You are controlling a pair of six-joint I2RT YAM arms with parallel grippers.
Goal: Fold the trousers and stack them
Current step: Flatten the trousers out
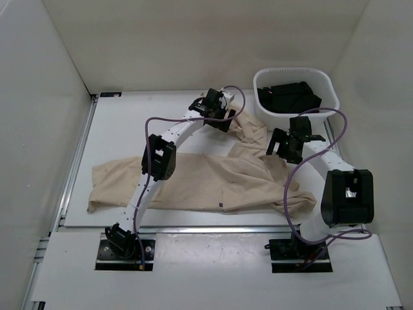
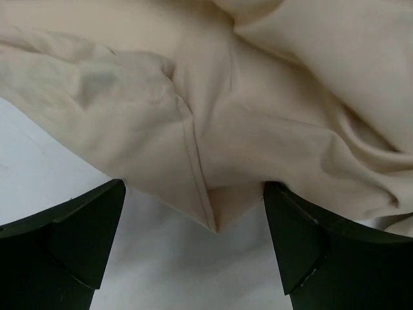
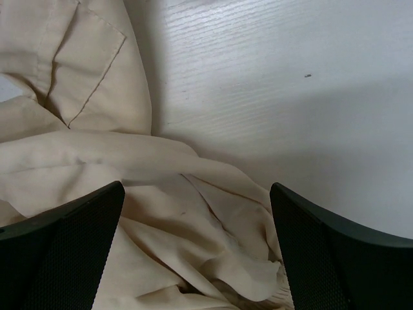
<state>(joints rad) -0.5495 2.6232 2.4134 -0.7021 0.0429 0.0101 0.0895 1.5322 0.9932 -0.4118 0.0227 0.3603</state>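
Observation:
The light beige trousers (image 1: 200, 177) lie spread and rumpled across the middle of the white table, one part running up toward the far middle, with a small dark label (image 1: 221, 206) near the front edge. My left gripper (image 1: 222, 119) is open at the far end of the cloth; in the left wrist view a pointed cloth corner (image 2: 216, 216) lies between its jaws (image 2: 193, 258). My right gripper (image 1: 279, 150) is open just above the bunched right part of the trousers (image 3: 193, 245), its jaws wide over the folds.
A white basket (image 1: 329, 87) holding dark clothes (image 1: 287, 97) stands at the far right, close behind the right gripper. Purple cables loop off both arms. Bare white table (image 3: 277, 84) lies right of the cloth. White walls enclose the table.

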